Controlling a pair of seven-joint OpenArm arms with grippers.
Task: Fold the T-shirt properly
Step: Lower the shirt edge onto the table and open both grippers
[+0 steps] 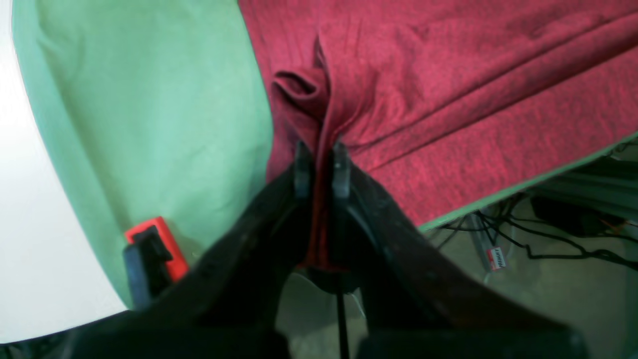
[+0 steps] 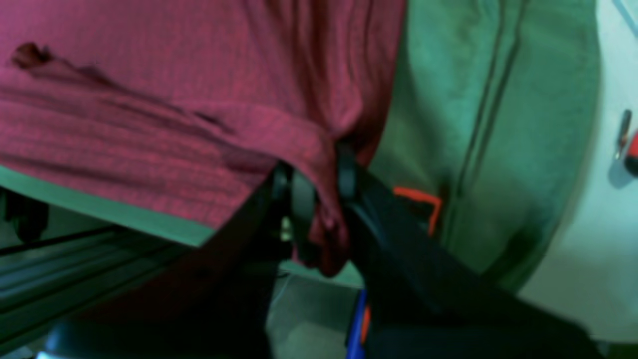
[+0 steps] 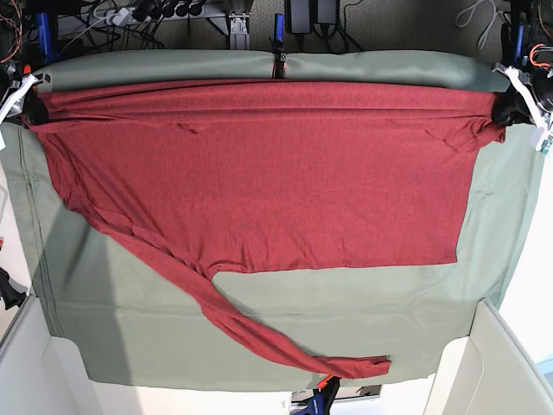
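Note:
The dark red T-shirt (image 3: 276,173) lies spread across the pale green table cloth (image 3: 259,328), its far edge pulled taut along the back of the table. One long sleeve (image 3: 285,346) trails toward the near edge. At the back right corner of the base view, my left gripper (image 3: 505,108) (image 1: 321,167) is shut on a bunched fold of the T-shirt (image 1: 448,99). My right gripper (image 3: 30,104) (image 2: 324,189) is shut on the opposite corner of the T-shirt (image 2: 174,99) at the back left, with fabric hanging between its fingers (image 2: 345,172).
A red and black clamp (image 1: 149,254) holds the cloth near my left gripper, and an orange one (image 2: 418,204) sits by my right. Further clamps sit mid-back (image 3: 279,47) and at the near edge (image 3: 324,399). Cables (image 1: 548,239) lie on the floor. White panels (image 3: 501,363) flank the front corners.

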